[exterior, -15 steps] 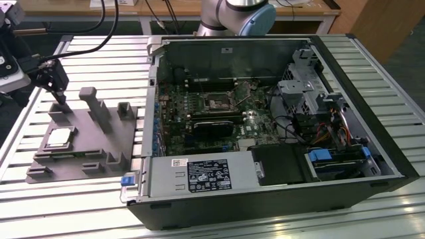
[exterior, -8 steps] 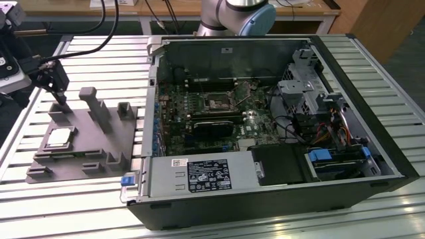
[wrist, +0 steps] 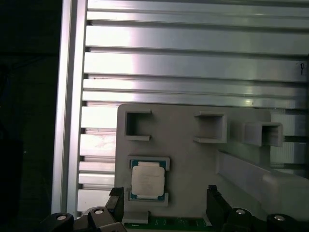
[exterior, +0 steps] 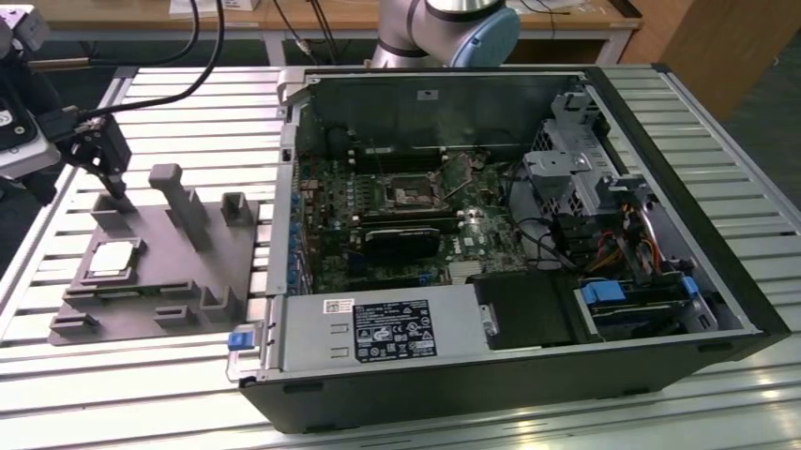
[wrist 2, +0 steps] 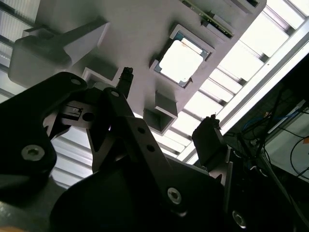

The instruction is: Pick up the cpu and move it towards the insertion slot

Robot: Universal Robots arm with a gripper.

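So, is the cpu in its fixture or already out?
In. The cpu lies flat in the fixture pocket; the end effector is apart.

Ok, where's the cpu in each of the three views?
Exterior view: cpu seated in the grey fixture, toward the exterior view's left.
Second wrist view: cpu in its fixture pocket, beyond the open gripper.
First wrist view: cpu in the same pocket.
Shared landmark: the grey fixture.

Arm (exterior: 445, 26) cropped, cpu (wrist 2: 179, 60) washed out by glare
In the exterior view the top edge cuts off the arm and the left edge the wrist (exterior: 22, 131) behind the tool (exterior: 111, 180); the insertion slot (exterior: 411, 195) is too small to show its contacts. In the second wrist view dark linkage (wrist 2: 125, 145) hides part of the grey fixture (wrist 2: 120, 29).
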